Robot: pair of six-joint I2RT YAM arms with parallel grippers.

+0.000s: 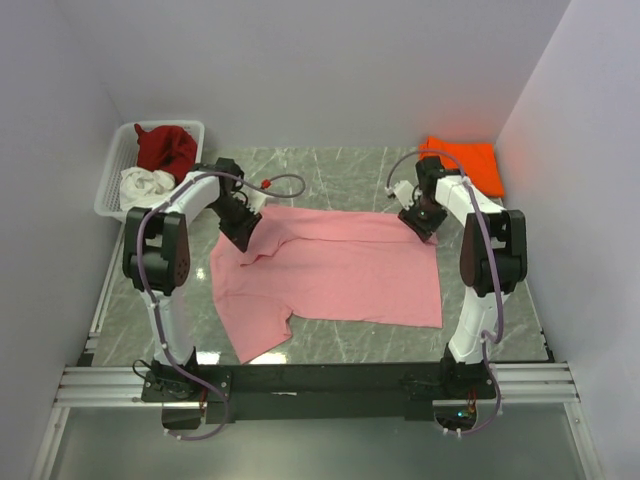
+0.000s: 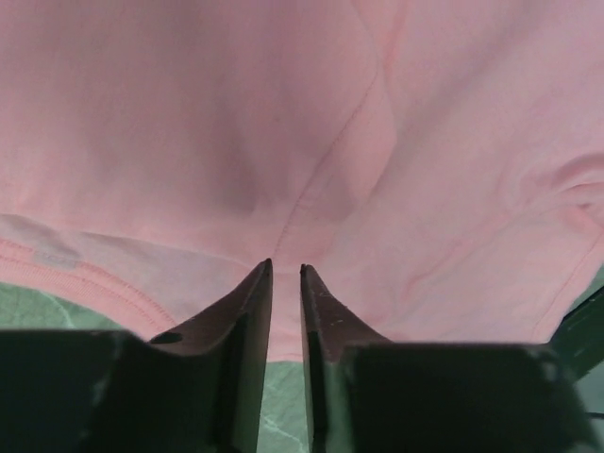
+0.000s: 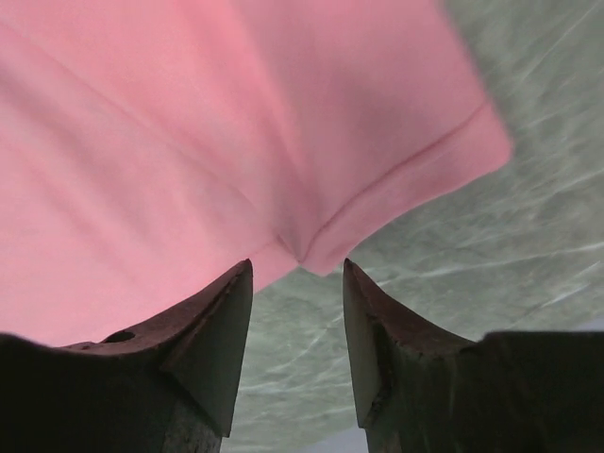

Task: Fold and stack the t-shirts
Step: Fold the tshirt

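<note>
The light pink cotton t-shirt (image 1: 330, 275) lies spread on the middle of the green marbled table (image 1: 340, 175), neck to the left, hem to the right, one sleeve pointing to the near left. The far-left part is rumpled.

Pincer state:
- The left pincer (image 1: 240, 238) hangs over the rumpled far-left shoulder area. Its jaws stand a narrow gap apart, with no cloth clamped between them.
- The right pincer (image 1: 420, 222) sits at the far-right hem corner with its jaws clearly parted. The corner lies just beyond the tips, ungripped.

The step in hand appears to be letting go of the far edge after a lengthwise fold.

1. For the next fold, lower each pincer until its tips straddle the cloth edge, then close.
2. Take the hem corner through its full thickness; a shallow bite is likely to slip.
3. On the left, grip at the seam, not on a loose wrinkle.
4. Lift both ends together and level, keeping the edge taut.

The folded bright orange t-shirt (image 1: 465, 160) at the far right probably marks the stack. The dark red t-shirt (image 1: 165, 148) and white t-shirt (image 1: 145, 185) wait in the white lattice basket (image 1: 112, 180) at the far left.
</note>
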